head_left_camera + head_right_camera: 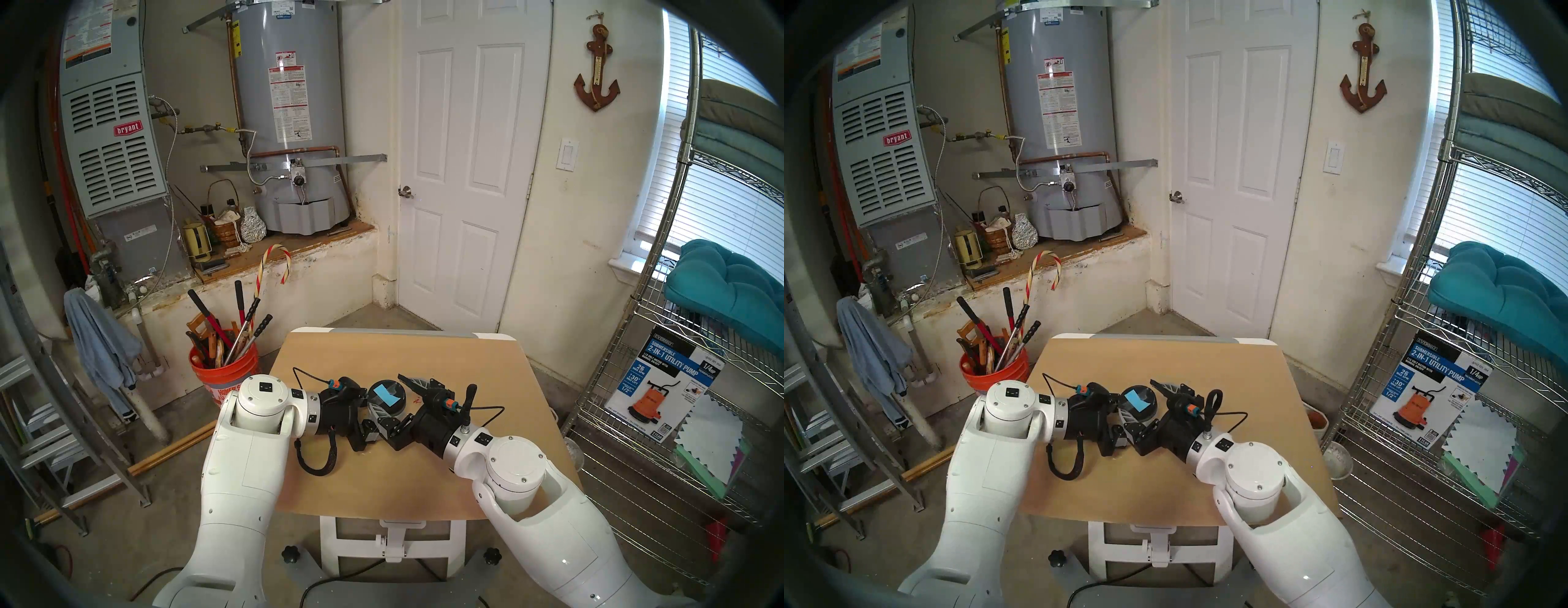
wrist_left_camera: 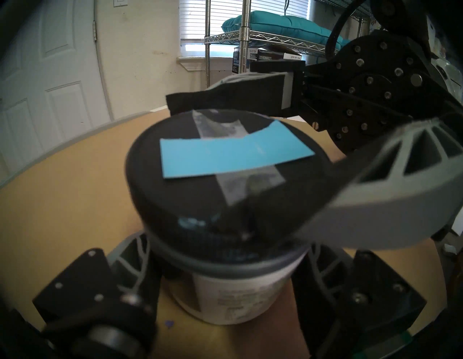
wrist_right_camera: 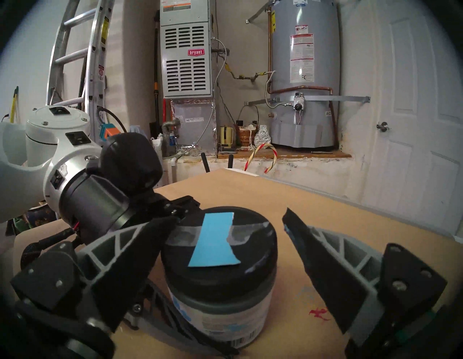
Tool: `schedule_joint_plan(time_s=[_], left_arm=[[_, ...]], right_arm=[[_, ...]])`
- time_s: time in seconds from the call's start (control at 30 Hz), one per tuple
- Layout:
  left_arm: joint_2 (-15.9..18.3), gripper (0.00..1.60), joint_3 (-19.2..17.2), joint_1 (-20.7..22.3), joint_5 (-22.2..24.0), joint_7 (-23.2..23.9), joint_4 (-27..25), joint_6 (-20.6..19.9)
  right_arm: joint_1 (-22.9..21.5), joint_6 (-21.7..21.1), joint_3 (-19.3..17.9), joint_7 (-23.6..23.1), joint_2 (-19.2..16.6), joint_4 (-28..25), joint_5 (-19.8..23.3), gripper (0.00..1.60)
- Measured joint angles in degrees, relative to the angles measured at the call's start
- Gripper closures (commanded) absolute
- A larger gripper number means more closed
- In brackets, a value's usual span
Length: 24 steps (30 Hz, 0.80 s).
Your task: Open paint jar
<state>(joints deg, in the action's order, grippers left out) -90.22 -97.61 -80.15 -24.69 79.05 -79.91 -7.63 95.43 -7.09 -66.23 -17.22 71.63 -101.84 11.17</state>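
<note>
The paint jar stands upright mid-table, with a black lid bearing a light-blue tape strip and a white label on the body. My left gripper is shut on the jar's body below the lid, one finger on each side. My right gripper is open and straddles the lid. Its left finger touches the lid's side. Its right finger stands apart from the lid with a gap.
The tan table has a small red paint mark beside the jar. An orange bucket of tools stands left of the table, a ladder further left, and a wire shelf on the right.
</note>
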Motion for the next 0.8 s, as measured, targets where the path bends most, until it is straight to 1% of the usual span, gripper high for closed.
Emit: schedule_joint_plan(time_s=[0.27,0.57,0.8], left_arm=[[0.0,1.60,-0.1,0.0,0.0,0.3,0.0,0.0],[0.0,1.60,-0.1,0.1,-0.1,0.5,0.1,0.0],[0.0,1.60,0.0,0.2,-0.2,0.5,0.1,-0.1]], right_arm=[[1.1,-1.4,-0.3,0.0,0.0,-1.3,1.1,0.00],[1.5,-1.3,-0.3,-0.6,0.0,-1.7,1.6,0.00],[1.2,-1.1,-0.1,-0.7,0.2,-1.0,1.6,0.00]])
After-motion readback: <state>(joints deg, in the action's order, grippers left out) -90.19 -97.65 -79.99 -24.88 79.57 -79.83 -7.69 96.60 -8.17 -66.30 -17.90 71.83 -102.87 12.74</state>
